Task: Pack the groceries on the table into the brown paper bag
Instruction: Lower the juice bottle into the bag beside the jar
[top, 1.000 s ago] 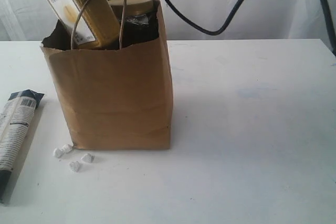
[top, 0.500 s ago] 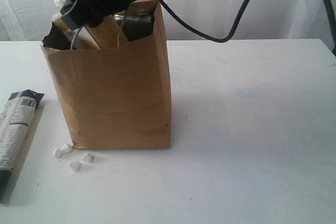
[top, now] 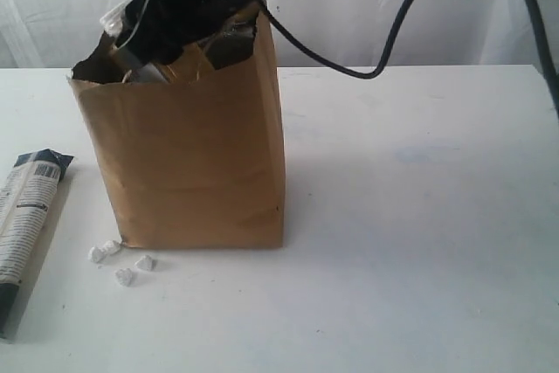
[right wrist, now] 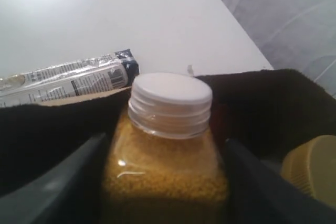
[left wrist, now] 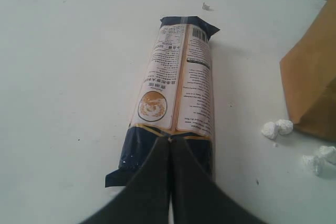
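A tall brown paper bag point(top: 192, 155) stands upright on the white tabletop point(top: 419, 216), left of centre in the exterior view, with its mouth open at the top. The right arm comes in from the upper right of the frame, trailing a black cable point(top: 384, 50), and its gripper point(top: 153, 28) sits in the bag's mouth at the upper left.

In the right wrist view this gripper point(right wrist: 165, 142) is partly closed around an orange bottle point(right wrist: 165, 177). One dark finger presses each side of the bottle below its white screw cap point(right wrist: 170, 90). The bottle is tilted, with the bag's shadowed inside around it. A gold jar lid point(right wrist: 315, 174) shows at the lower right of that frame, just beside the bottle inside the bag.

A long blue-white package point(top: 24, 207) lies flat on the tabletop at the far left of the exterior view, apart from the bag. A few white lumps point(top: 145, 262) lie by the bag's lower left corner, between the bag and the package.

In the left wrist view the left gripper point(left wrist: 170, 139) is fully closed and holds nothing. Its two fingers are pressed together at the bottom centre of the frame, over the near dark end of the package point(left wrist: 176, 93). The tips do not touch the wrapper. The bag's corner point(left wrist: 315, 93) fills the right edge there, with the lumps point(left wrist: 278, 128) next to it.
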Available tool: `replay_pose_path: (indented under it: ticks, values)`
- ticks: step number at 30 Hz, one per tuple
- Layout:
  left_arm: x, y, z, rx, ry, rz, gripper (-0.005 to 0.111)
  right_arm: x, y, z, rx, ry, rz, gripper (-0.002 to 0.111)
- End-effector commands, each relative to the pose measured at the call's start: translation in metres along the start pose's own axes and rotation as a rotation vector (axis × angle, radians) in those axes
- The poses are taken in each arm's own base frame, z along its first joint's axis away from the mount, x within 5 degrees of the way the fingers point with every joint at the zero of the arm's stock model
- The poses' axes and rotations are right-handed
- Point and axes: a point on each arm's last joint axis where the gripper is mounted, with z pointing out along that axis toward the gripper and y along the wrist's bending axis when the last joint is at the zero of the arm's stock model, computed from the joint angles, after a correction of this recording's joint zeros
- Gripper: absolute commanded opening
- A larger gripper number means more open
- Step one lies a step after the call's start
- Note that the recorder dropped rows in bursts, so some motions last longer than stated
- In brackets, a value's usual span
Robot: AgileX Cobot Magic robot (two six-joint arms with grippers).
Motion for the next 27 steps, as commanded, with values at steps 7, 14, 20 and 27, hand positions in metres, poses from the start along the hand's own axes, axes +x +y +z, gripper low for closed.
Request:
replay_pose_path:
  ticks: [7,14,20,27]
  values:
    - [0.0011,-0.0001,0.0003,0.006,0.0,0.0,0.0,-0.0021,-0.0038,0.0005,0.026,-0.01,-0.024,0.064]
    - [0.0011,-0.0001,0.0003,0.006,0.0,0.0,0.0,-0.0006,-0.0036,0.0005,0.023,0.006,-0.037,0.071]
    - [0.0011,-0.0001,0.0003,0.006,0.0,0.0,0.0,0.0034,0.0001,0.0004,-0.018,0.05,-0.036,0.071]
    - [0.0011,-0.0001,0.0003,0.006,0.0,0.0,0.0,0.0041,0.0006,0.0003,-0.024,0.056,-0.036,0.071]
